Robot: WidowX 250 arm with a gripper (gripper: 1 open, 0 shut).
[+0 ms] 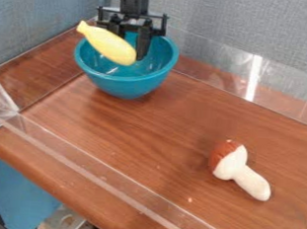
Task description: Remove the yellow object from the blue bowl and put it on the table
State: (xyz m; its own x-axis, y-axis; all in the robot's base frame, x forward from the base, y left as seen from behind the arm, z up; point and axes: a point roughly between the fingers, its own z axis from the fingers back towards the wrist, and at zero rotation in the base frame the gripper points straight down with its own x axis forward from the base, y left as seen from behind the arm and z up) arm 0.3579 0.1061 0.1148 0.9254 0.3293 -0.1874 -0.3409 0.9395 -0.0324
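Observation:
The yellow object (107, 43), a small oblong banana-like toy, hangs tilted above the left rim of the blue bowl (129, 75). My black gripper (130, 36) comes down from the top over the bowl's back half and is shut on the toy's right end. The toy's tapered left end sticks out over the bowl's left edge. The glossy teal bowl rests on the reddish-brown wooden table (128, 144) at the back left, and nothing else shows inside it.
A mushroom toy (240, 167) with a brown cap and tan stem lies on the table at the right. Low clear acrylic walls (61, 155) run along the table's edges. A blue-grey wall stands close behind the bowl.

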